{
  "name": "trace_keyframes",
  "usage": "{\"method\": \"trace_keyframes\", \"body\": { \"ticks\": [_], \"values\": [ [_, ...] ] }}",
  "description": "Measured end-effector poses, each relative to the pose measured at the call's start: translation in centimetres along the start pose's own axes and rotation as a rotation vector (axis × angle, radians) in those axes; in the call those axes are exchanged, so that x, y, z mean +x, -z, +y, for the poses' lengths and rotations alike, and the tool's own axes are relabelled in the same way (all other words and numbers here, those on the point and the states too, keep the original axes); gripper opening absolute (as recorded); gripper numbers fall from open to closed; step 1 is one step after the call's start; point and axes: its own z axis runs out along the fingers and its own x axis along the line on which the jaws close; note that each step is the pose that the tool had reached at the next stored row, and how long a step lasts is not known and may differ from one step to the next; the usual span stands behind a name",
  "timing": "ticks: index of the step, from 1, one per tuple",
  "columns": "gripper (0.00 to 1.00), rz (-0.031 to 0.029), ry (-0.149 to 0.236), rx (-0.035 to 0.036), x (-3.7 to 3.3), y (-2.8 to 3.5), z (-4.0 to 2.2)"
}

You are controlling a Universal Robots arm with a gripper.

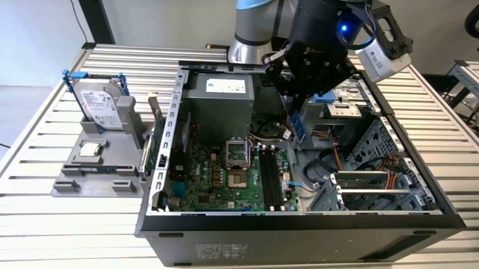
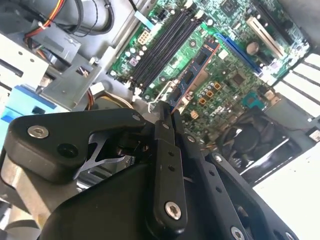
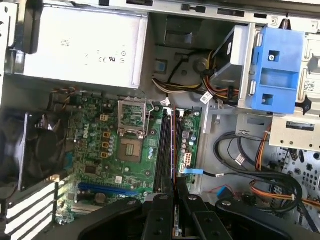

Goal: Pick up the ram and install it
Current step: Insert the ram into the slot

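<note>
**Fig.** The black two-fingered gripper (image 2: 167, 107) was clamped on the middle of the ram (image 2: 192, 74), a long, narrow blue-green circuit-board stick with black chips. It hung edge-down, parallel to the black memory slots (image 3: 161, 150) of the green motherboard (image 3: 95, 150), a pose evidently suited to seating it.

one ram (image 2: 192, 75) (a stick), one hard drive (image 1: 100, 106), one processor (image 1: 91, 149)

Case: open black computer tower case (image 1: 299, 227), lying on a slatted metal table (image 1: 45, 224).
Board: green motherboard (image 1: 217, 174) inside the case.
Power: grey metal supply box (image 1: 221, 92) beside the board.
Fixture: grey plastic holder (image 1: 97, 182), at the exterior view's left of the case.
Drive: silver boxy hard drive with blue brackets (image 1: 97, 103), upright in the holder.
Chip: small square silver processor (image 1: 90, 149), flat on the holder.
</note>
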Motion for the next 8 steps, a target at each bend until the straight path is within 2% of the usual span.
{"method": "trace_keyframes", "body": {
  "ticks": [5, 8],
  "values": [
    [0.00, -0.0044, -0.049, -0.0066, -0.02, -0.45, -0.01],
    [0.00, -0.0133, -0.056, -0.0110, -0.02, -0.65, -0.01]
  ]
}}
